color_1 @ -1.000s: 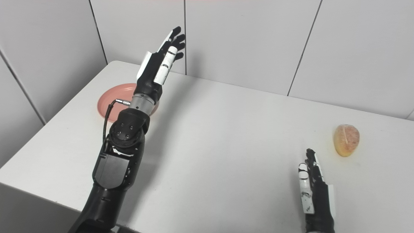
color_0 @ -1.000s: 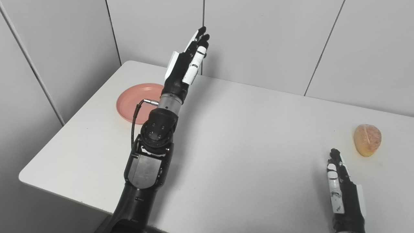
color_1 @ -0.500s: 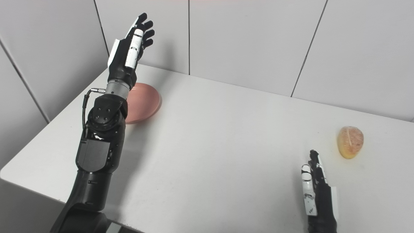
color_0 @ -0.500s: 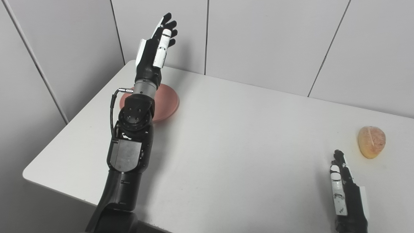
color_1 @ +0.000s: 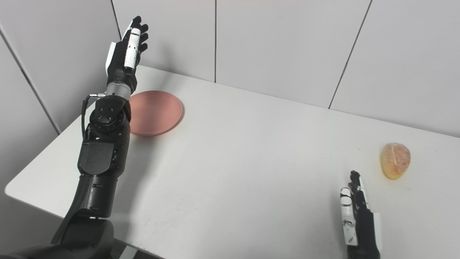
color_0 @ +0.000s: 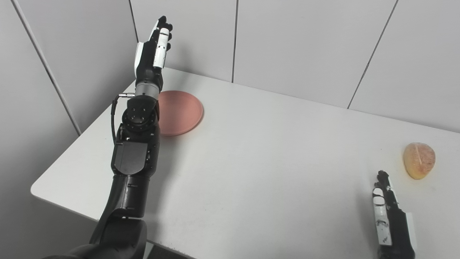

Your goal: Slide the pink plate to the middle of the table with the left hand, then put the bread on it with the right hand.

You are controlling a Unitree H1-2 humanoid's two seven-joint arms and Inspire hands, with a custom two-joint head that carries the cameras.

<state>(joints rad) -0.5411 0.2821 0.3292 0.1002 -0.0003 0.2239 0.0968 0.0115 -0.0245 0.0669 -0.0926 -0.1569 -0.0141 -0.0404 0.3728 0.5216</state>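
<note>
The left hand [color_0: 152,54] is held raised and empty, fingers extended, apparently beyond the pink plate [color_0: 179,111] at the table's [color_0: 269,162] far-left corner, presumably for sliding it. The right hand [color_0: 390,219] rests empty, fingers straight, near the bread [color_0: 419,165].

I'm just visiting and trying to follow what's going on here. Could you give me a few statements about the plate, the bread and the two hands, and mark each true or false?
1. The pink plate sits near the table's far left corner. True.
2. The bread lies on the plate. False: it lies on the bare table at the far right.
3. The left hand is raised above the table with straight fingers, holding nothing. True.
4. The right hand grips the bread. False: it lies open, short of the bread.
5. The plate holds food. False: it is empty.
</note>
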